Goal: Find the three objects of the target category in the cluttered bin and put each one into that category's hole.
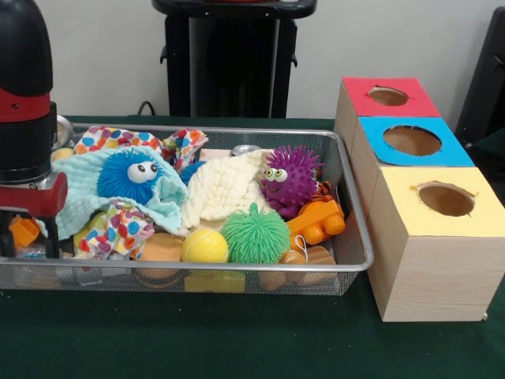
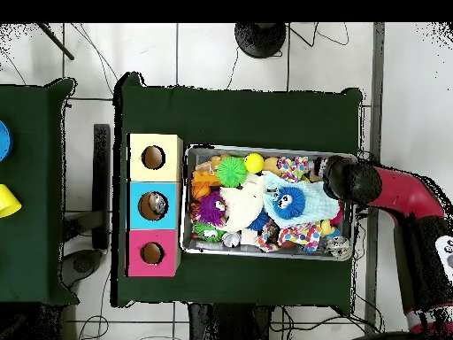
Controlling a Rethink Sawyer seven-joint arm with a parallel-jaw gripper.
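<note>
Hovering over the left end of the wire bin (image 1: pixel 347 264), the end effector (image 1: pixel 28 225) hides its grip state. Three holed boxes (image 1: pixel 430 237) stand right of the toy-filled bin on the tabletop (image 1: pixel 237 339).

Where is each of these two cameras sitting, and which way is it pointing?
Front view: low, across the table from the robot, facing the wire bin and three coloured boxes; the red and black arm fills its left edge.
Overhead view: above the table, looking straight down; the arm enters from the right, over the bin's end.
Both show the bin, the blue googly-eyed ball and the boxes, turned half round between views.
</note>
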